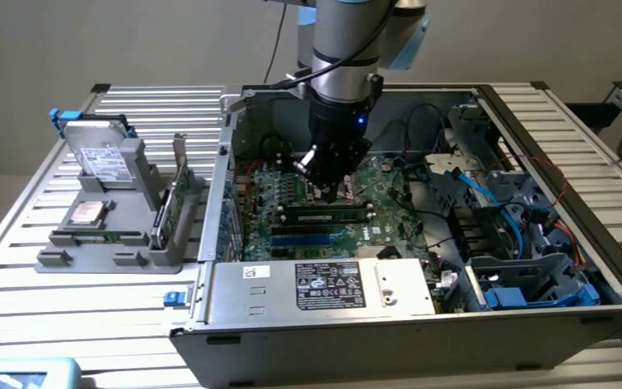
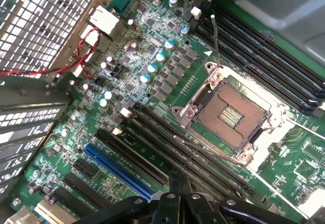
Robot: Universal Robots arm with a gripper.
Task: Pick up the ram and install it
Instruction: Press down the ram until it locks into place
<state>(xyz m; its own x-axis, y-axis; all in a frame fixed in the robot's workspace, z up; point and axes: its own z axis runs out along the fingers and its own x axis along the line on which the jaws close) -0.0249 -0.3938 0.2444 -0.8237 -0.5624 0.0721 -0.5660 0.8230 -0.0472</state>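
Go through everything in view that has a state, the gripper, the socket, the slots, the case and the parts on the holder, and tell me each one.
gripper: shut, nothing seen in it, down inside the case over the motherboard
processor socket: uncovered, empty, pins exposed
memory slots: one holds a green module, the others look empty
computer case: lying on its side, panel off
expansion card: upright in the grey holder
processor chip: flat on the holder

An open computer case (image 1: 570, 267) is being displayed on a slatted metal table (image 1: 30, 243), its green motherboard (image 2: 152, 82) and bare processor socket (image 2: 231, 115) being exposed, while a grey holder (image 1: 106, 243) with a hard drive (image 1: 100, 158) is being kept beside it.
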